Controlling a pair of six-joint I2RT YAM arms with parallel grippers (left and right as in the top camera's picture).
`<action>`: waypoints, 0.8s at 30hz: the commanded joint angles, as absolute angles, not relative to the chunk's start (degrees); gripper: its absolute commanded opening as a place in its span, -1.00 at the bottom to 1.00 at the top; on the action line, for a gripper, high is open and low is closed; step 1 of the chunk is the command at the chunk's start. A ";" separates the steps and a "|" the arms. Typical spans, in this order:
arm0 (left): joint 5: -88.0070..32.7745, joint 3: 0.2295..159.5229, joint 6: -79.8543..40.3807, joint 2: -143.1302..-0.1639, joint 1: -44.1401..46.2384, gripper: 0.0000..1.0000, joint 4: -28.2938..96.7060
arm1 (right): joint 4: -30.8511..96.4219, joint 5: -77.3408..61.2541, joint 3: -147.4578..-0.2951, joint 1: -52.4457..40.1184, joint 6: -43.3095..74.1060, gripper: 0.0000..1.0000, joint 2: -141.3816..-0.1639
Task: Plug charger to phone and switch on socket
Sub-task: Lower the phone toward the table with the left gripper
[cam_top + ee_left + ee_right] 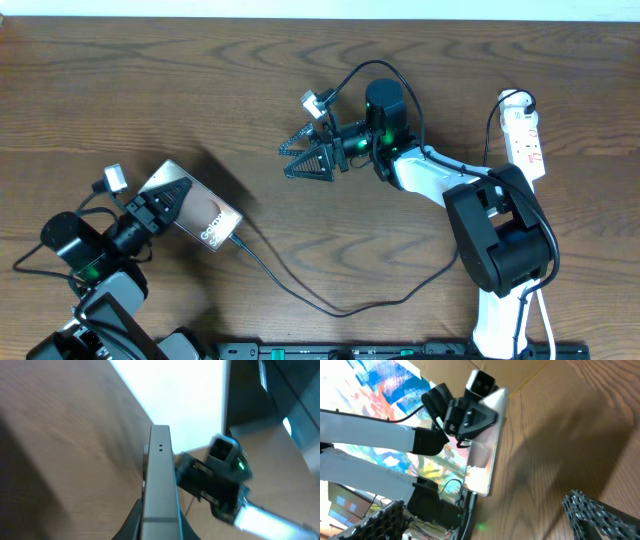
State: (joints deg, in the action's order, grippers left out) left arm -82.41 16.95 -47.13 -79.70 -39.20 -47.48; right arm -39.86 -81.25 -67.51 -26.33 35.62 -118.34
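Left pincer [165, 205], at 8 o'clock, was clamped on the phone [210, 218], held tilted above the tabletop [150, 90]. Charger [330, 305] met its 4 o'clock corner. Right pincer [305, 160] gaped empty near centre, with the socket [527, 135] at 2 o'clock. Risk: the arm snagging slack cable and pulling the tip out.

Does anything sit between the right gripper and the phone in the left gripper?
Nothing visible does. Bare table separates the open right gripper from the phone, held by the left gripper; the charger trails off the phone's free end, clear of that line.
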 commanded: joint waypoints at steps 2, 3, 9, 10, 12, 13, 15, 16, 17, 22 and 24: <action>-73.03 17.04 -46.30 -79.42 -39.97 -0.85 -40.97 | -39.64 -82.11 -68.55 -26.30 36.18 0.99 -117.34; -71.16 17.04 -45.80 -79.42 -39.97 -0.85 -38.89 | -39.64 -82.26 -68.55 -26.28 36.18 0.98 -117.34; -64.31 17.04 -41.98 -79.42 -39.94 -0.85 -30.65 | -39.66 -82.70 -68.55 -26.35 36.16 0.99 -117.34; -63.48 17.04 -41.45 -79.42 -39.97 -0.85 -29.50 | -39.66 -82.70 -68.55 -26.35 36.14 0.99 -117.34; -61.58 17.04 -40.40 -79.42 -39.94 -0.85 -27.16 | -39.66 -82.70 -68.55 -26.35 36.07 0.98 -117.34; -60.36 17.04 -40.27 -79.42 -39.94 -0.85 -26.15 | -39.66 -82.70 -68.55 -26.35 35.94 0.99 -117.34; -57.32 17.04 -40.25 -79.42 -39.94 -0.85 -23.86 | -39.66 -82.70 -68.55 -26.35 35.94 0.99 -117.34; -55.81 17.04 -40.25 -79.42 -39.94 -0.85 -22.76 | -39.66 -82.70 -68.55 -26.35 35.94 0.99 -117.34; -54.24 17.04 -40.25 -79.42 -39.94 -0.85 -21.65 | -39.64 -82.70 -68.55 -26.35 35.94 0.98 -117.34; -49.63 17.04 -40.25 -79.42 -39.94 -0.85 -17.96 | -39.66 -82.70 -68.55 -26.35 35.92 0.98 -117.34; -48.03 17.04 -40.25 -79.42 -39.94 -0.85 -16.75 | -39.64 -82.70 -68.55 -26.35 35.94 0.99 -117.34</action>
State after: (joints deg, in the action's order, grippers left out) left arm -51.57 16.62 -40.75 -79.72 -39.66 -17.56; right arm -39.70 -81.73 -67.51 -26.33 35.62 -118.34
